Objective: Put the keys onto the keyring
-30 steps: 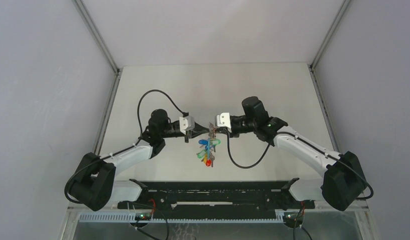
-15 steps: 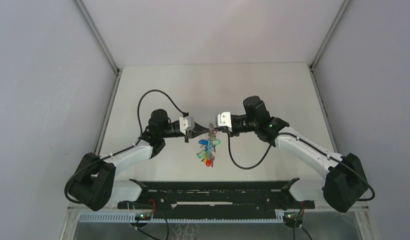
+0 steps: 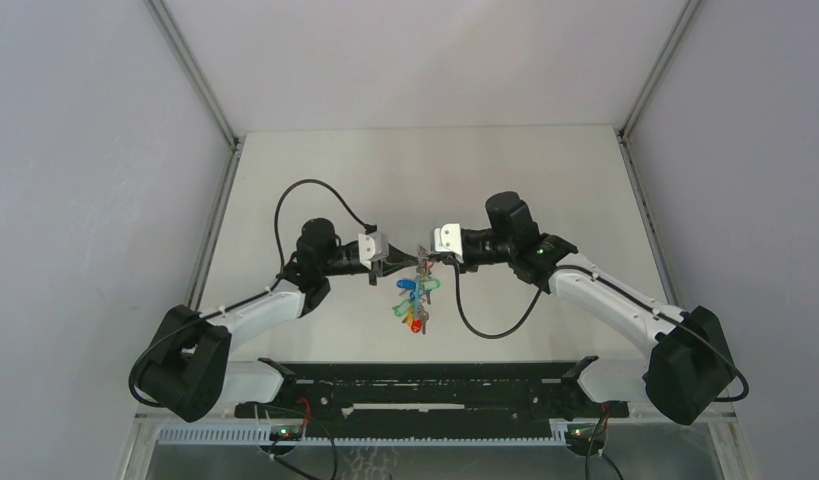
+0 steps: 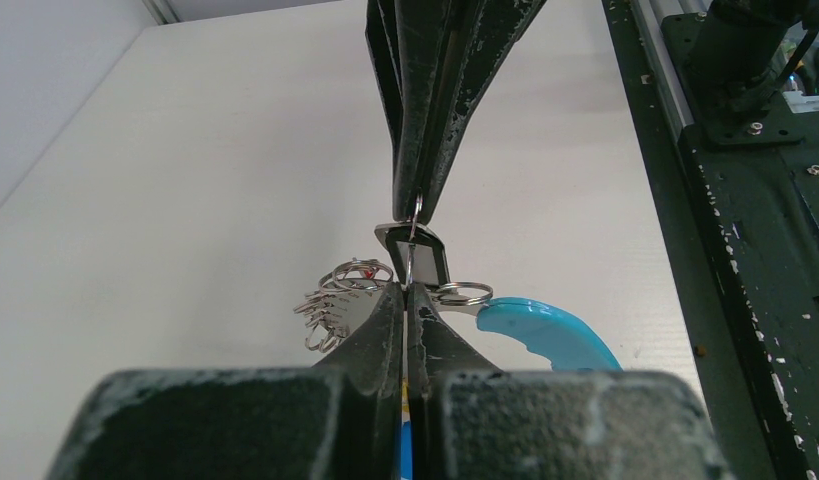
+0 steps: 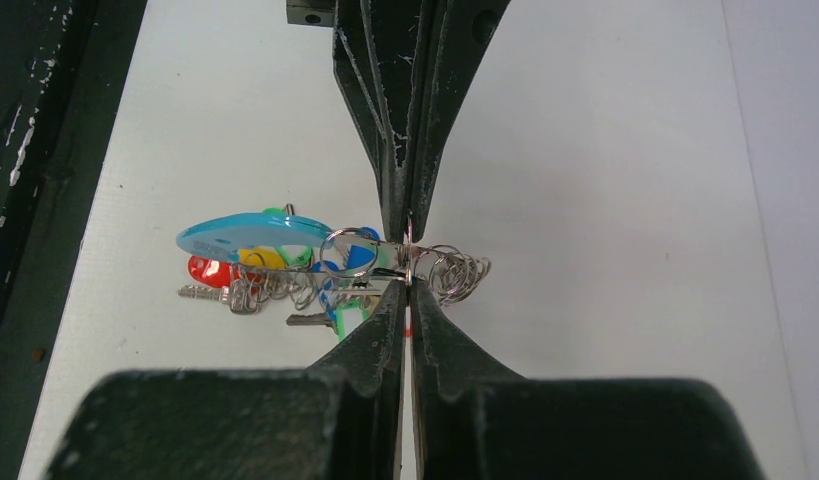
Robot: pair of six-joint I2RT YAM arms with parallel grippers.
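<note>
**Top view.** The white table (image 3: 545, 170) fills the middle of the frame. The left arm (image 3: 255, 308) enters from the lower left and the right arm (image 3: 605, 295) from the lower right. Their tips meet nose to nose at mid-frame.

**Left wrist view.** The left gripper (image 4: 406, 292) rises from the bottom edge, its fingers pressed together on a thin silvery part of the keyring (image 4: 545, 330). The right gripper (image 4: 416, 205) descends from the top edge and is likewise clamped on that metalwork, just above. The keyring sits at the centre of the frame, between the two tips. Its turquoise segment extends to the lower right.

**Right wrist view.** The keys (image 5: 225, 272), with red, yellow, green and blue heads, cluster at centre left under the turquoise segment. Whether they touch the table cannot be told. A bundle of small silvery rings (image 5: 460, 272) lies just right of the closed tips.
</note>
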